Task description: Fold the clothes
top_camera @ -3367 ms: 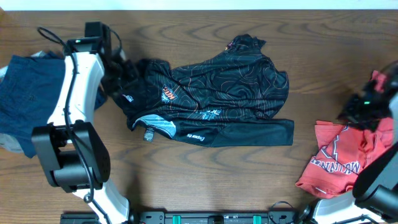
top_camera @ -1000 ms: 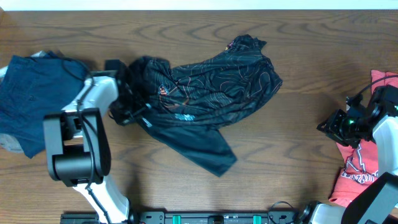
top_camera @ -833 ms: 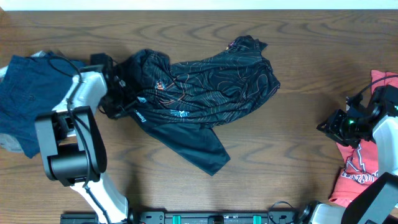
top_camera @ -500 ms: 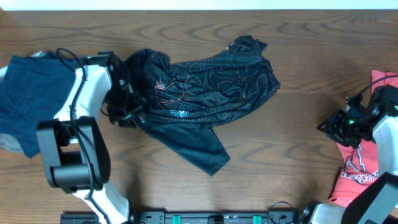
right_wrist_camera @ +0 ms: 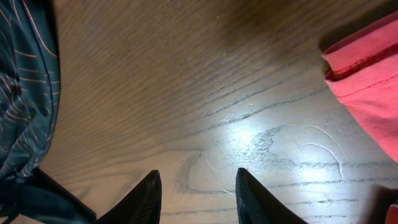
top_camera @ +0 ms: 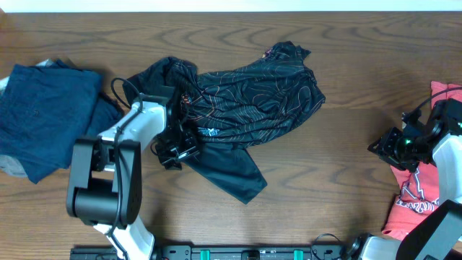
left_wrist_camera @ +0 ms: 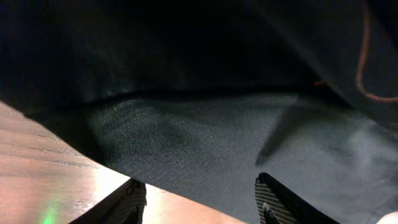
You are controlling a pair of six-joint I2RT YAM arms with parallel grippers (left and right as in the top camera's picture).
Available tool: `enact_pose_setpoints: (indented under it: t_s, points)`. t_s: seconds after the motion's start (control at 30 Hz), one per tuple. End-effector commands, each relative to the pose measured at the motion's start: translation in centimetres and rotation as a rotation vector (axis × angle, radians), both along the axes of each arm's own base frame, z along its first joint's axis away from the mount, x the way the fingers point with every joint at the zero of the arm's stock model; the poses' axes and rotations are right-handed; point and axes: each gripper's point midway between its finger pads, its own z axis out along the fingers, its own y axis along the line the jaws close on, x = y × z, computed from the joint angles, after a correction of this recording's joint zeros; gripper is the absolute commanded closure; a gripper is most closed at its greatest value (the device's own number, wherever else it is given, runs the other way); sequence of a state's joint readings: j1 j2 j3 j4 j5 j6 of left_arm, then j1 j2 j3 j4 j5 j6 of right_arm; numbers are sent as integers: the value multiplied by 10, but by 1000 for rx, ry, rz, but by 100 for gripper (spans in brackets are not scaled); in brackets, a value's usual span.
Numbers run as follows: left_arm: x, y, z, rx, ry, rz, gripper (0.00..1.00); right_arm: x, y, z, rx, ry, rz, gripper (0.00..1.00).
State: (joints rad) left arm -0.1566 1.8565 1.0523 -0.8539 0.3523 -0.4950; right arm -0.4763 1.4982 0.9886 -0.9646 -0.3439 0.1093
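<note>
Left end effector [left_wrist_camera: 199, 180]: jaws apart, released, nothing pinched, at the near-left edge of the black shirt [top_camera: 253, 101]. Right end effector [right_wrist_camera: 198, 172]: also open, over bare counter [top_camera: 325, 173], well apart from the shirt.

Shirt lies crumpled left of centre. Judged light, limp and slick, so layers will slide; pinch one layer at a hem corner.

Versus a second ago: the left end effector was clenched at the collar edge and has since let go and shifted nearer.

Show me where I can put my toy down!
Bare wood lies between the black shirt and the right gripper, and along the near edge below the shirt. The left is crowded: navy garment, left gripper and shirt bunch together.
</note>
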Motion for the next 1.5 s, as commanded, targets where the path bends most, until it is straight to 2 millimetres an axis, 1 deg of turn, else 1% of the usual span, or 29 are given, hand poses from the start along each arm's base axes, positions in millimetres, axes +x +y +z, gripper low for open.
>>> enact_pose_setpoints:
  t_s: [0.0, 0.03, 0.13, 0.2, 0.23, 0.27, 0.3, 0.33, 0.37, 0.5, 0.6, 0.7, 0.77, 0.83, 0.97, 1.03, 1.13, 1.2, 1.33, 1.47]
  points:
    - [-5, 1, -21, 46, 0, 50, 41, 6, 2, 7, -11, -28, 28, 62]
    - [-4, -1, -23, 44, -14, 48, 41, 6, 2, 7, -11, -28, 28, 62]
    - [10, -8, -29, 28, -89, 34, 42, 6, 2, 7, -12, -28, 28, 62]
    - [20, -12, -30, 17, -136, 29, 46, 6, 2, 7, -12, -28, 28, 62]
    - [25, -15, -30, 11, -158, 26, 50, 6, 2, 7, -12, -28, 28, 62]
    - [27, -15, -29, 8, -164, 26, 57, 6, 2, 7, -12, -28, 28, 62]
    - [26, -15, -29, 8, -163, 26, 71, 6, 2, 7, -12, -28, 28, 62]
    - [25, -15, -29, 9, -156, 26, 81, 6, 2, 7, -12, -28, 28, 62]
    - [21, -14, -29, 12, -141, 26, 94, 6, 2, 7, -12, -29, 28, 62]
    - [-4, -9, -26, 34, -41, 18, 94, 7, 1, 7, -15, -34, 28, 62]
    - [-22, -5, -14, 35, 6, -39, 94, 7, 1, 7, -15, -34, 28, 62]
    - [-34, -1, 5, 24, 11, -106, 94, 6, 2, 7, -13, -28, 29, 65]
    - [-41, 2, 22, 16, -1, -131, 94, 3, 4, 6, -15, -13, 35, 68]
    - [-47, 10, 42, 24, -29, -138, 94, 2, 8, 5, -23, 0, 51, 68]
    - [-56, 43, 76, 128, -106, -92, 94, 6, 26, 4, -42, 1, 131, 66]
    - [-62, 59, 92, 159, -143, -46, 94, 12, 38, 4, -70, -11, 192, 64]
    - [-67, 73, 108, 166, -204, 10, 94, 23, 62, 5, -84, -49, 289, 59]
    - [-68, 82, 116, 175, -238, 58, 94, 28, 80, 5, -86, -69, 342, 57]
    - [-74, 101, 124, 199, -259, 153, 94, 37, 113, 1, -68, -79, 367, 57]
    - [-73, 115, 126, 210, -270, 232, 94, 52, 143, -6, -61, -122, 413, 56]
